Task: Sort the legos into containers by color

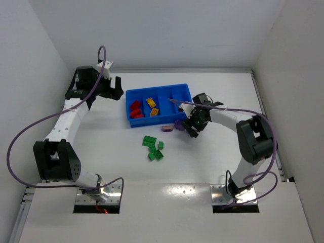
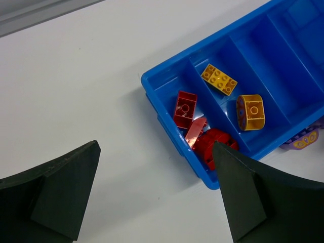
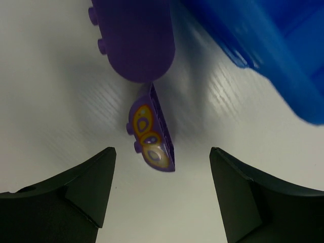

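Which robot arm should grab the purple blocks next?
The right arm. The right hand is open just above the purple blocks beside the blue tray; the left hand is at the tray's other end, by the red blocks.

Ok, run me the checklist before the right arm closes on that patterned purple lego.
1. Right gripper open: ok.
2. Patterned purple lego inside the opening: ok, roughly centred.
3. Larger purple lego clear of the grasp: cannot tell; the two ends meet in the wrist view.
4. Empty compartment in the blue tray: ok, the two right-hand ones look bare.
5. Left gripper out of the way: ok, open at the tray's far end by the red legos.
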Robot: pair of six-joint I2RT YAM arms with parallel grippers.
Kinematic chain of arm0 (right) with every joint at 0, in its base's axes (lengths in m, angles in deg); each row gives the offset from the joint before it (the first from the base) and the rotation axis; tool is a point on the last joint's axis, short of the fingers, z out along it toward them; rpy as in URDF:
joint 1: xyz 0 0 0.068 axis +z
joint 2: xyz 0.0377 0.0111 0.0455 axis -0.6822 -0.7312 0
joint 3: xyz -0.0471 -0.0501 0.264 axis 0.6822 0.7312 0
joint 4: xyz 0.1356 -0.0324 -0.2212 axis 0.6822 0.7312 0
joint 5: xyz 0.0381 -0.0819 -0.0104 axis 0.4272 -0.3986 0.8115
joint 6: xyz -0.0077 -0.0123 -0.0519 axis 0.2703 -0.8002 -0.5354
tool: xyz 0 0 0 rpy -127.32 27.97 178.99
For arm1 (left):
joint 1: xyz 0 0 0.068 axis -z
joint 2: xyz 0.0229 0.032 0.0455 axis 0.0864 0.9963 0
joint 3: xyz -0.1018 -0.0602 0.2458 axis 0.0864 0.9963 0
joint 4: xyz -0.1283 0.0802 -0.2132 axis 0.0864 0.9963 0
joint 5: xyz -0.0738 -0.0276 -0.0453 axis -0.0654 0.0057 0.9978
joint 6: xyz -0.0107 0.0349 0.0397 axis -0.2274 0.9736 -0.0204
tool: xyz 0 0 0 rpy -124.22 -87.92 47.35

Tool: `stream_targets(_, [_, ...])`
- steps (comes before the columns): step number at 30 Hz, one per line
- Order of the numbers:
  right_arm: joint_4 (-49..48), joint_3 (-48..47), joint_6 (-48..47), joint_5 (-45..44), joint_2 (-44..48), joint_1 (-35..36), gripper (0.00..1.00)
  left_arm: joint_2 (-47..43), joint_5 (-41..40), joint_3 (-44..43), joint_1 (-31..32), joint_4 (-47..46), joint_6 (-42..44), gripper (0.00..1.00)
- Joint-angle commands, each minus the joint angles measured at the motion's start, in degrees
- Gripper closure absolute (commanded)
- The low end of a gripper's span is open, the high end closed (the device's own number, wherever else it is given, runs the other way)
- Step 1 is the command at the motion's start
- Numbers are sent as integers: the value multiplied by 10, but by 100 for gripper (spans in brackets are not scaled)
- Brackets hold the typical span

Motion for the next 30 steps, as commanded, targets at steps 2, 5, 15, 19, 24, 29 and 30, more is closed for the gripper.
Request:
stream_targets(2, [-21, -39, -19, 18, -22, 10, 27, -21, -13, -2, 1, -3, 22, 0])
stream_targets(5, [-21, -44, -24, 23, -39, 10, 45, -21, -19, 3, 1, -3, 28, 0])
stream_targets(15, [11, -45, -42, 28, -15, 15, 87, -9, -19, 3, 1, -3, 28, 0])
stream_targets(19, [83, -70, -24, 67, 90, 15, 92, -4, -14, -2, 1, -3, 22, 0])
stream_targets(24, [110, -202, 47, 93, 93, 15, 94, 7, -14, -13, 7, -8, 10, 0])
stream_targets(29, [98, -372, 129, 124, -57, 20, 94, 19, -8, -19, 19, -8, -7, 0])
stream_targets(30, [98, -397, 141, 141, -81, 20, 94, 19, -8, -25, 19, -8, -7, 0])
